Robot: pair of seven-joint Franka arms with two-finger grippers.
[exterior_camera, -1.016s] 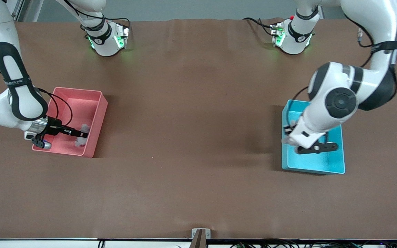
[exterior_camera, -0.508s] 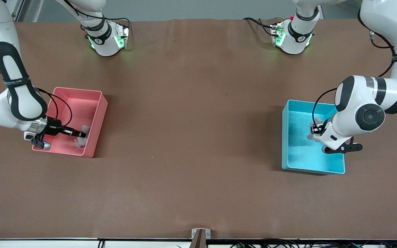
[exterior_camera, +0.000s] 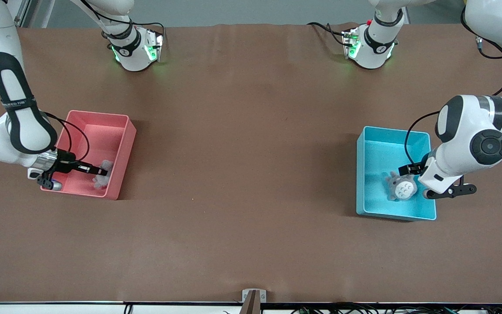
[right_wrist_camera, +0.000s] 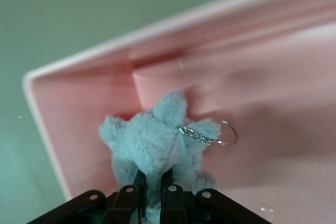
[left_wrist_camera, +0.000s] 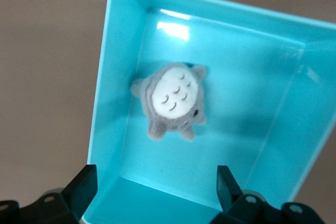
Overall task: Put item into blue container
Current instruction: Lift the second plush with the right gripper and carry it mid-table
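Blue container (exterior_camera: 375, 135) on bench (exterior_camera: 242, 174), toward left arm's end, at 3 o'clock of the front view. Pink bin (exterior_camera: 122, 144) at 9 o'clock. Grey plush (exterior_camera: 401, 186) lies free inside blue container; left claw (exterior_camera: 416, 174) above it, released. Right claw (exterior_camera: 103, 171) in pink bin, clenched on second grey plush (right_wrist_camera: 157, 142) with keychain (right_wrist_camera: 212, 136).
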